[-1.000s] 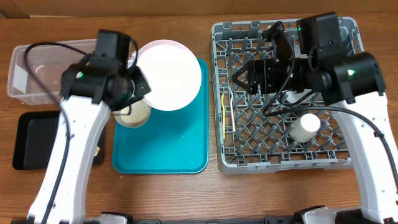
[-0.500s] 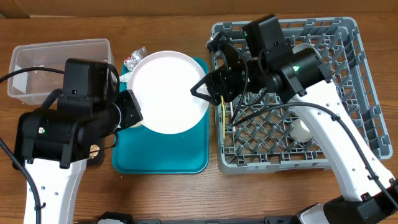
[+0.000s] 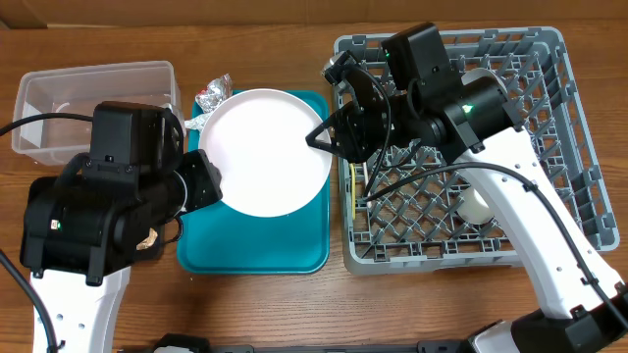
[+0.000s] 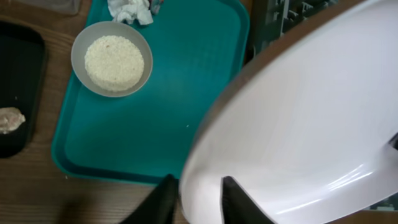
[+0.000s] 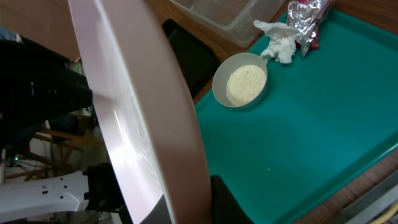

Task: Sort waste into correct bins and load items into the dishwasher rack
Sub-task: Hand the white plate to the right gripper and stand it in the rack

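Plate (image 3: 267, 149) white, glossy, tilted above tray (image 3: 257, 245); left gripper (image 4: 198, 182) pinches its rim; right gripper (image 3: 320, 137) straddles the opposite rim, nearly closed; rack (image 3: 554, 147) just beside.

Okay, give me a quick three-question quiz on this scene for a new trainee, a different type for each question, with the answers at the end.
1. True or false: the white plate already stands in the dishwasher rack.
2. Multiple choice: the rice-like grains lie in A) the clear tub, B) the small grey bowl, C) the black tray.
3. Short answer: name the white item already sitting in the rack.

Key
1. False. It is held in the air above the teal tray.
2. B.
3. The small white cup.
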